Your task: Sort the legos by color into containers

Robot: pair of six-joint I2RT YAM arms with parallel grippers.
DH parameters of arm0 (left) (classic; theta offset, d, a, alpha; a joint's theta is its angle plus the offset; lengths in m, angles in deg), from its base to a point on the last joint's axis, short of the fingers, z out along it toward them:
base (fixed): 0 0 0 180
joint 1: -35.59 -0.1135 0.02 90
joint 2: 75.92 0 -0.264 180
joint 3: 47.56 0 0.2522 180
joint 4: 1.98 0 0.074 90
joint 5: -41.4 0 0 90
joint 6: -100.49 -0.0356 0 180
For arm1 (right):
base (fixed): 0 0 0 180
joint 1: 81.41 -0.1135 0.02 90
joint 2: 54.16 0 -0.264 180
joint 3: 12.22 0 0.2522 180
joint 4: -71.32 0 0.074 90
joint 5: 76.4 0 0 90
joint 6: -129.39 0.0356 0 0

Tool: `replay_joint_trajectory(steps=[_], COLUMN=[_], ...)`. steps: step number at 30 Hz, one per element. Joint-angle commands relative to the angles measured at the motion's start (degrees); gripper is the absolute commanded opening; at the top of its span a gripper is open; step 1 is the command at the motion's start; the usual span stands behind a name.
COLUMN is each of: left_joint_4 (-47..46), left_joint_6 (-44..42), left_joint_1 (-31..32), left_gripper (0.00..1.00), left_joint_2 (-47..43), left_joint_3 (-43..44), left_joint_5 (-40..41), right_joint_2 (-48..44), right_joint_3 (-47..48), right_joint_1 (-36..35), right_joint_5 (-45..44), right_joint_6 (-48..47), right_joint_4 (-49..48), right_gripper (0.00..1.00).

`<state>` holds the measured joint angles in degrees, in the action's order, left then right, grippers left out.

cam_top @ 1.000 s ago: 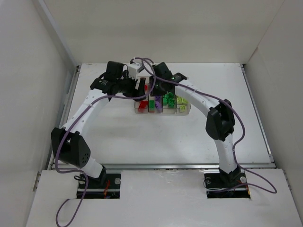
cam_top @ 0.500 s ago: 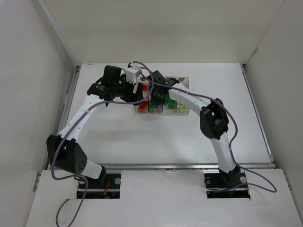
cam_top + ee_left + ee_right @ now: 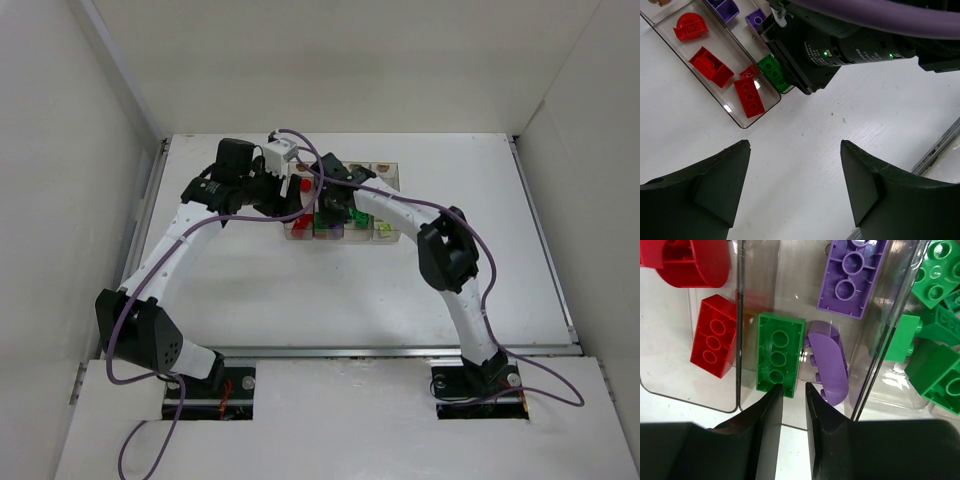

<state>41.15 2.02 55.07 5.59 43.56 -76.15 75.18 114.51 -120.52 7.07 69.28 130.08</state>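
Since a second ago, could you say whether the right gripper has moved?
Yes, the right gripper moved down toward the bricks in the containers.

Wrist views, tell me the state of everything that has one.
Green rectangular plastic brick: lying flat among purple plastic bricks, missorted.
Right claw: narrowly open at that brick's near end.
Left claw: wide open, empty, over white table.
Clear plastic compartmented container: upright, open-topped.

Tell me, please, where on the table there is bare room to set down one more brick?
Bare table lies between the left arm and the right arm, on the near side of the containers. More lies beyond the right arm, toward the table's right edge. It is crowded over the containers, where both arms meet.
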Motion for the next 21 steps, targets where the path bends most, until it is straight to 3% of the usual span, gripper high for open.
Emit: replay_joint_trajectory(steps=[1,8,12,13,21], left_joint_4=[-1.4,-1.4,-1.4,-1.4,-1.4], left_joint_6=[0.5,0.5,0.5,0.5,0.5], left_joint_1=[0.0,0.0,0.0,0.0,0.0], left_gripper=[0.7,0.7,0.7,0.7,0.7], left_joint_2=[-2.2,-2.2,-2.2,-2.2,-2.2], left_joint_3=[-0.5,-0.5,-0.5,-0.5,-0.5], left_joint_5=[-0.3,-0.3,0.2,0.2,0.2], right_joint_2=[1.0,2.1,0.8,0.1,-2.2], right_joint_3=[1.6,-1.1,-4.5,-4.5,-3.3], right_joint_1=[0.4,1.7,3.2,3.8,3.8], right_joint_5=[2.0,6.3,8.9,9.4,6.5], right_joint_6=[0.6,1.8,2.3,2.3,3.2], right_joint_4=[-1.0,-4.0,-7.5,-7.6,-8.3], right_gripper=[0.3,0.24,0.09,0.01,0.0])
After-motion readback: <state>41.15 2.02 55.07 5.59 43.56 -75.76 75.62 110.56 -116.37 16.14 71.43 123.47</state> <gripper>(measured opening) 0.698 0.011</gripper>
